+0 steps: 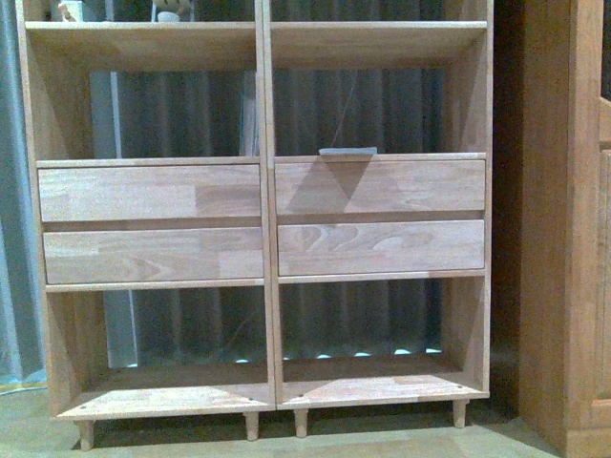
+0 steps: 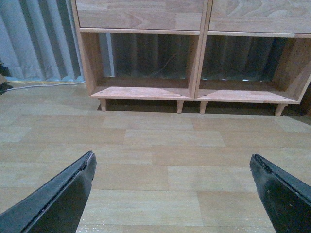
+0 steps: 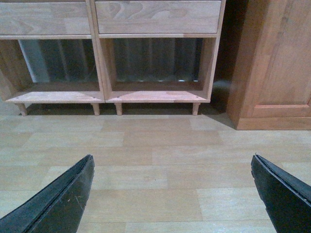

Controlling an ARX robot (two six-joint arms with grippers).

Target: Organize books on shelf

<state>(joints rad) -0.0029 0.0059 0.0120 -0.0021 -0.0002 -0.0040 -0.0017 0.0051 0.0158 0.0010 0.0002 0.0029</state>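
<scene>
The shelf (image 1: 265, 114) is seen straight ahead in the front view, a light-wood unit with a double central upright, standing on short peg legs on the floor (image 2: 160, 141). Four plain drawer fronts (image 1: 149, 193) are set in two rows across its middle, with open bays above and below them. A grey curtain (image 1: 172, 114) is seen through the open back.

What seems to be a thin pale book (image 1: 347, 150) is lying flat on the board just above the upper right drawer, in the right-hand bay. Only its front edge is shown, so the cover cannot be made out. Two small blurred objects (image 1: 172, 11) are cut off at the top of the left bay and cannot be identified. The two bottom bays are shown bare in both wrist views.

An orange-toned cabinet (image 1: 573, 239) is placed just beside the shelf on its right.

The left hand (image 2: 171, 156) is held above the floor, well apart from the shelf, with its black fingers (image 2: 63, 194) spread wide and nothing between them. The right hand (image 3: 172, 158) is likewise spread wide and unloaded over the floor, facing the right lower bay and the cabinet.
</scene>
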